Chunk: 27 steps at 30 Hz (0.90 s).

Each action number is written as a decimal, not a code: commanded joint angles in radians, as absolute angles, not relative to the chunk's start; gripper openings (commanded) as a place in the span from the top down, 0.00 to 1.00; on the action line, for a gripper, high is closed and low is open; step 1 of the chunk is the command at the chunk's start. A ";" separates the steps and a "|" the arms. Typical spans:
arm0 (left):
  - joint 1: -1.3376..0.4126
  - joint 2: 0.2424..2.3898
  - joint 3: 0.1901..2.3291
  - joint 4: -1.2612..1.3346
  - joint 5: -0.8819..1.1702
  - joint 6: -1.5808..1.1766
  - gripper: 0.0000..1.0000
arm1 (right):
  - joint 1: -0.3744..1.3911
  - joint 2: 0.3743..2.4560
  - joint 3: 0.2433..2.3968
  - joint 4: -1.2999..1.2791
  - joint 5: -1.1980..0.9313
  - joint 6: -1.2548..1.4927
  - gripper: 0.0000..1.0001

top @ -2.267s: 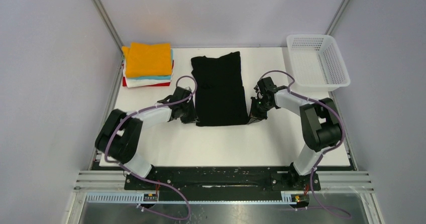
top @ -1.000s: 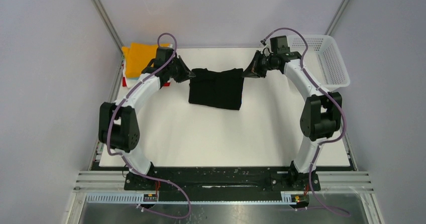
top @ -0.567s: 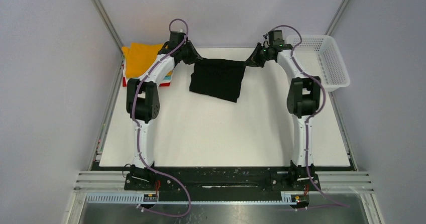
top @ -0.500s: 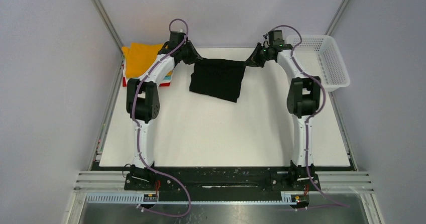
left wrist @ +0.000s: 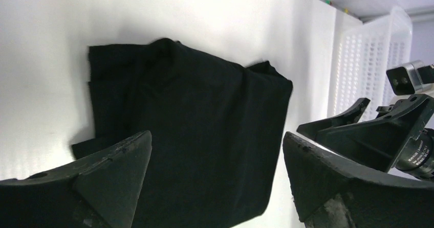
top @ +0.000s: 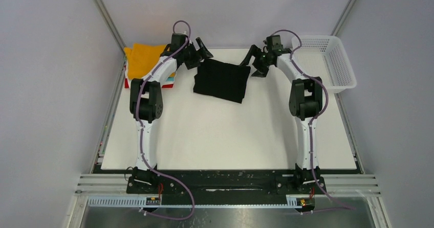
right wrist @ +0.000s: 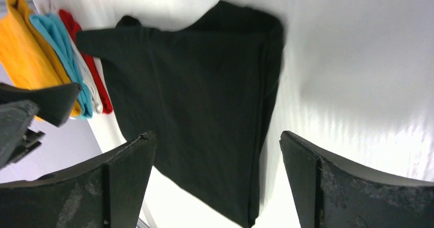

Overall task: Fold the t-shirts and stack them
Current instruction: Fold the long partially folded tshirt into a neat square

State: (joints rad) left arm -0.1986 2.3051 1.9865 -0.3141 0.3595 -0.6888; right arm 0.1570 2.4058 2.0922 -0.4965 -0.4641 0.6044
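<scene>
The black t-shirt [top: 221,81] lies folded and flat at the far middle of the white table [top: 220,136]; it also fills the left wrist view [left wrist: 194,136] and the right wrist view [right wrist: 204,100]. My left gripper [top: 200,55] [left wrist: 216,135] hovers open just above its far left corner, holding nothing. Over the far right corner my right gripper [top: 253,62] [right wrist: 217,136] is open too, clear of the cloth. A stack of folded t-shirts [top: 146,62] sits at the far left, orange [right wrist: 25,49] on top, then teal [right wrist: 56,49], white and red [right wrist: 87,59].
A white mesh basket [top: 327,59] [left wrist: 368,59] stands at the far right corner. Both arms reach straight out to the far edge, close to the back wall. The metal frame posts [top: 105,18] rise at both far corners.
Both grippers carried the black t-shirt's near edge to the far side, then opened and let it go. The cloth has dropped flat, folded in half.
</scene>
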 commanded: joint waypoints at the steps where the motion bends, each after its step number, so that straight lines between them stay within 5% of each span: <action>1: -0.241 2.274 1.933 -0.238 0.497 -0.696 0.01 | 0.252 2.290 1.980 -0.389 -0.493 0.569 0.01; 10: -0.250 2.177 1.617 -0.167 0.496 -0.772 0.01 | 0.366 2.343 1.866 -0.313 -0.582 0.648 0.00; 21: -0.309 1.757 0.947 -0.047 0.477 -0.785 0.01 | 0.415 1.959 1.272 -0.314 -0.617 0.532 0.01; 27: -0.354 1.533 0.909 -0.095 0.459 -0.745 0.01 | 0.430 1.768 1.207 -0.391 -0.599 0.459 0.01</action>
State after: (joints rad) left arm -0.3458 1.6714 0.8982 -0.0944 0.4923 -0.7887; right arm 0.4210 1.9045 1.2037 -0.3191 -0.6197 0.5446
